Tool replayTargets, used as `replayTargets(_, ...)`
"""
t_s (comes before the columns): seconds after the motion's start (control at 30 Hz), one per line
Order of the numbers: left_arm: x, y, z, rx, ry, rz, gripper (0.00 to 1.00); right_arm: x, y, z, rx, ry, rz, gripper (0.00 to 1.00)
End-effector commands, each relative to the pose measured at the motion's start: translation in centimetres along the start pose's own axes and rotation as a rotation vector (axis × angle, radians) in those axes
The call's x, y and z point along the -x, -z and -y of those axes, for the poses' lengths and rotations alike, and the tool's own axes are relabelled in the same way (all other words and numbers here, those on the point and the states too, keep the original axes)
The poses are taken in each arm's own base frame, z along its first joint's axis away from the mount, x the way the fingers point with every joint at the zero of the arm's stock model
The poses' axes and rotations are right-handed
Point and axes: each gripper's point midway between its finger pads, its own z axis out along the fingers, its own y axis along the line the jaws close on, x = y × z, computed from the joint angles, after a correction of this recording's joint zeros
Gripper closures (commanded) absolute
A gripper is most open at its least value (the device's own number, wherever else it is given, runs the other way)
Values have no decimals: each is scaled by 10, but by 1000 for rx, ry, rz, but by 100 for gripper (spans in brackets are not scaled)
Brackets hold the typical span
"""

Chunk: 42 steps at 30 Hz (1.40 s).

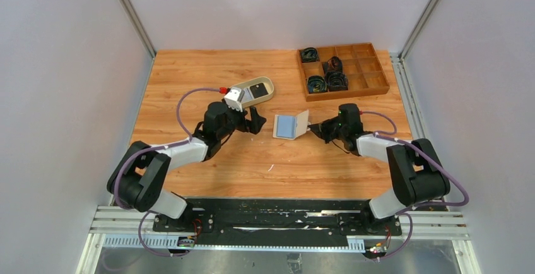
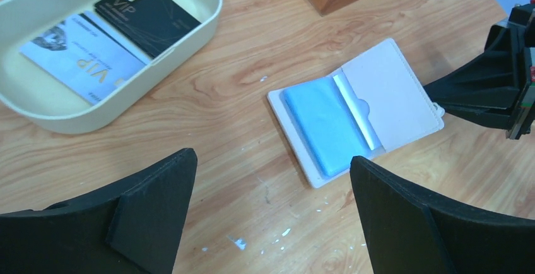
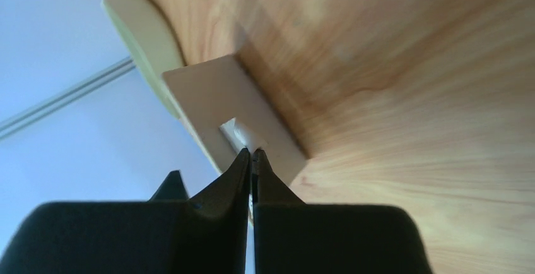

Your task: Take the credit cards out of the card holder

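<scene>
The cream card holder [image 1: 290, 125] lies open on the table, pale blue inside [image 2: 325, 125]. A thin white edge [image 2: 353, 111] shows at its pocket mouth. My right gripper [image 1: 313, 127] is shut on the holder's snap tab [image 3: 236, 132] and holds the right flap [image 3: 214, 97] tilted up. My left gripper [image 2: 271, 163] is open and empty, just left of the holder, above bare wood. A black credit card [image 2: 148, 15] and a white credit card [image 2: 82, 56] lie in the oval beige tray [image 2: 217, 2].
The oval tray [image 1: 268, 91] sits behind my left gripper [image 1: 255, 122]. A brown wooden compartment box [image 1: 372, 78] with dark items stands at the back right. White specks mark the wood under my left gripper.
</scene>
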Motion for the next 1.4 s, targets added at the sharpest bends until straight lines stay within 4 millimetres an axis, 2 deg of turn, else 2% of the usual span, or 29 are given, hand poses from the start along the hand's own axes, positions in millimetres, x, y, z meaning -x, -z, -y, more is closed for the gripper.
replayTargets(0.0,-8,-16,15,-44,26,-49,0,27,12,35,-61,25,69,100)
replayTargets(0.1,-25,-25,19,-34,90,-117,0,35,18,51,-99,60,72,100)
replayTargets(0.2,-40,-30,20,-17,198,-172,0,39,18,59,-112,78,60,100)
replayTargets(0.3,-57,-35,20,3,288,-235,0,39,15,59,-106,95,39,100)
replayTargets(0.53,-75,-48,42,-97,424,-339,0,36,2,51,-58,124,-31,100)
replayTargets(0.63,-83,-49,45,-106,468,-371,4,34,-1,50,-40,120,-54,100)
replayTargets(0.73,-95,-50,41,-76,518,-391,11,31,-4,51,-25,121,-68,100)
replayTargets(0.87,-111,-55,42,-101,663,-390,17,30,-4,51,-10,122,-83,100)
replayTargets(1.07,-110,-58,47,-187,847,-281,34,33,0,50,9,119,-81,100)
replayTargets(1.13,-111,-54,42,-167,853,-263,35,34,1,50,11,121,-78,100)
replayTargets(1.27,-99,-50,35,-140,842,-198,35,35,2,50,14,124,-75,100)
replayTargets(1.37,-94,-50,36,-149,849,-179,40,35,1,49,17,128,-78,100)
